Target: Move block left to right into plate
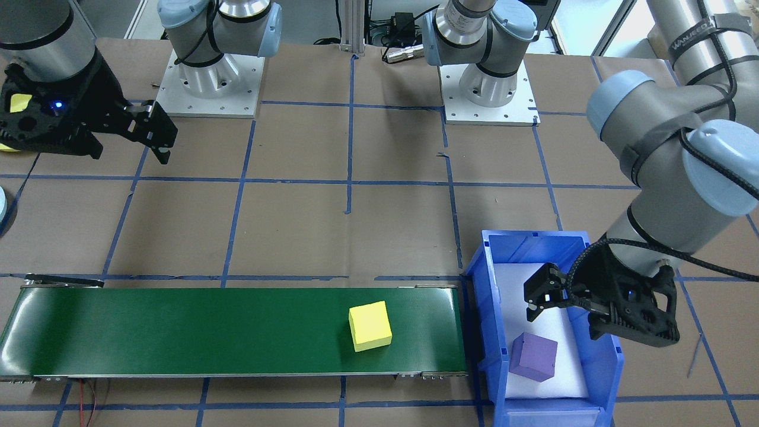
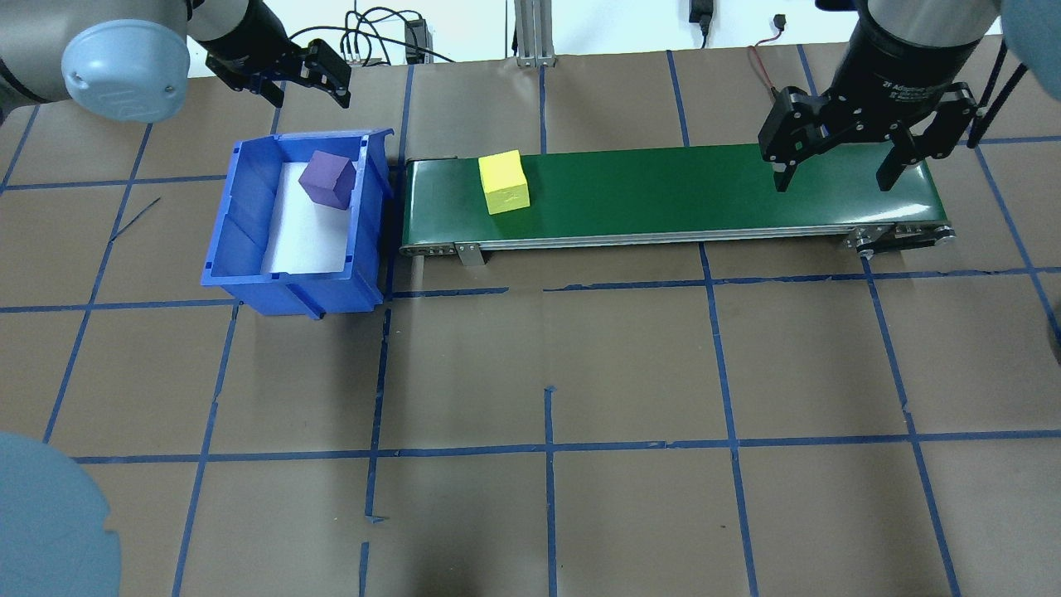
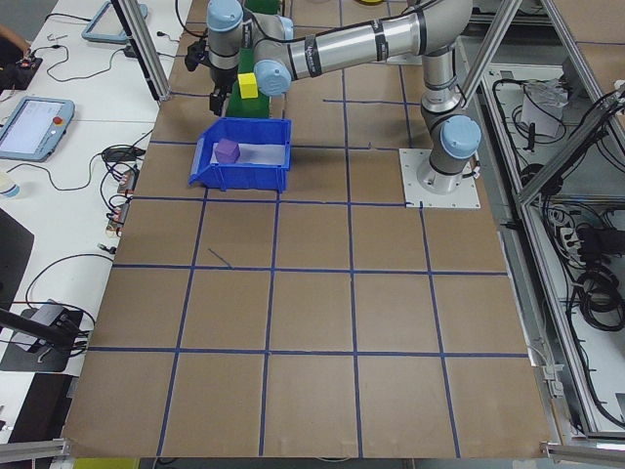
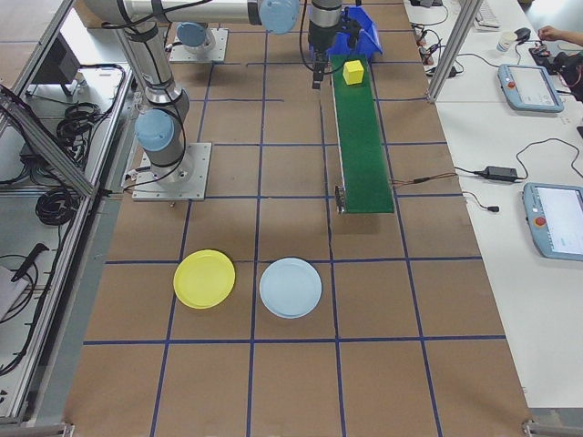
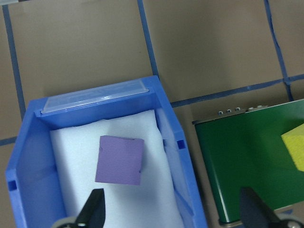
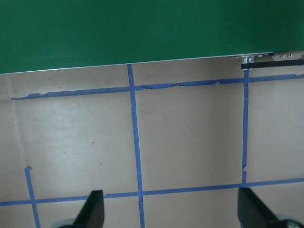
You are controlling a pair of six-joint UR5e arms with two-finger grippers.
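Note:
A yellow block [image 1: 370, 325] [image 2: 504, 182] lies on the green conveyor belt [image 2: 704, 186], near the end next to the blue bin [image 2: 249, 215]. A purple block [image 2: 327, 180] [image 5: 119, 160] rests on white padding inside that bin. My left gripper [image 2: 307, 89] [image 1: 539, 296] hovers above the bin, open and empty, its fingers [image 5: 95, 209] framing the bin's floor just short of the purple block. At the belt's other end my right gripper [image 2: 837, 170] hangs open and empty. A yellow plate [image 4: 204, 278] and a light blue plate [image 4: 291, 288] lie on the table beyond that end.
The bin's walls [image 1: 611, 356] stand below the left gripper. Both arm bases [image 1: 210, 89] [image 1: 489, 95] are bolted down at the robot's side of the table. The right wrist view shows brown table with blue tape lines and the belt's edge [image 6: 142, 33].

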